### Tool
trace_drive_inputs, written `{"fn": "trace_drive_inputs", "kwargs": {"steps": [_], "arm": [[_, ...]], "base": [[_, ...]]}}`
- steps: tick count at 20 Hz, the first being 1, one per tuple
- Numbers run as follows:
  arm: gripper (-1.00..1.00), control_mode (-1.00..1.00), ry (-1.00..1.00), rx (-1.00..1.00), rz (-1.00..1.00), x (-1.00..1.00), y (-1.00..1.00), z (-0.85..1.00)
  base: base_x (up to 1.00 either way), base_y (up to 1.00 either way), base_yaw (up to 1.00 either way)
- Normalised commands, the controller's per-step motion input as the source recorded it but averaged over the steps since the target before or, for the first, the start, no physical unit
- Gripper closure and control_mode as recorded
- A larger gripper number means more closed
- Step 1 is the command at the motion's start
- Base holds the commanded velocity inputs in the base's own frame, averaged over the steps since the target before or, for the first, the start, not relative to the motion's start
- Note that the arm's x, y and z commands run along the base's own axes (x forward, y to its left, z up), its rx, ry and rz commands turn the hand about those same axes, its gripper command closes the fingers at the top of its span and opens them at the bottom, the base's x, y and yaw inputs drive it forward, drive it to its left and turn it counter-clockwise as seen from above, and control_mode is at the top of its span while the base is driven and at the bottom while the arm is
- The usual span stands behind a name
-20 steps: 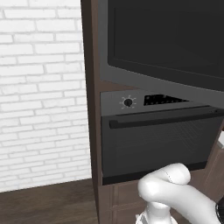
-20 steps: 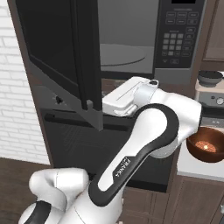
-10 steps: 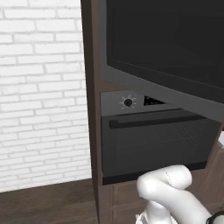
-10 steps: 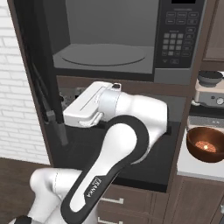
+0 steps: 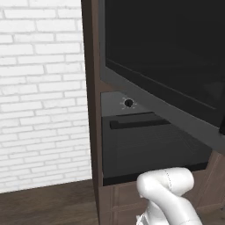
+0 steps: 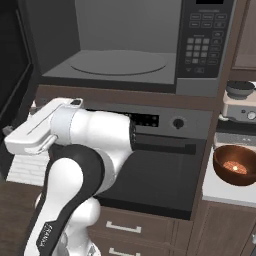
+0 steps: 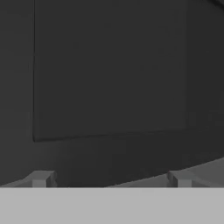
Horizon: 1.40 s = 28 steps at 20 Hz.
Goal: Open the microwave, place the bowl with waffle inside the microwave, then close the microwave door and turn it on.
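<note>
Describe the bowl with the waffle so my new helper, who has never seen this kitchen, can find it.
Start at the open microwave in the brown cabinet, then look right and down to the pale counter beside the oven. The bowl there is round, dark brown, with an orange-brown waffle inside.

A white counter (image 6: 220, 190) stood at about 3 o'clock in the right base view, beside the oven. A brown bowl (image 6: 235, 165) sat right on it, with something orange and glowing inside. Just above it, at about 2 o'clock, was a white machine (image 6: 240, 104) with a dark bowl-like top; its base could not be seen. A dark wood floor (image 5: 48, 204) ran along the bottom of the left base view, at about 7 o'clock, under the white brick wall (image 5: 41, 92).
</note>
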Motion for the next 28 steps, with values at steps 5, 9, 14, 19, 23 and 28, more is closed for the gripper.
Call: {"fn": "trace_drive_inputs", "kwargs": {"steps": [5,9,14,19,23,28], "arm": [[-1.00,-1.00,0.00,-0.05,0.00,-0.22,1.00,0.07],[-1.00,-1.00,0.00,-0.02,0.00,-0.05,1.00,0.01],[-1.00,-1.00,0.00,-0.01,0.00,0.00,0.76,0.00],[-1.00,-1.00,0.00,0.00,0.00,0.00,0.48,0.00],[-1.00,-1.00,0.00,0.00,0.00,0.00,0.25,0.00],[-1.00,-1.00,0.00,0.00,0.00,0.00,0.18,0.00]], "base": [[0.00,0.00,0.00],[0.00,0.00,0.00],[0.00,0.00,0.00],[0.00,0.00,0.00],[0.00,0.00,0.00],[0.00,0.00,0.00]]}}
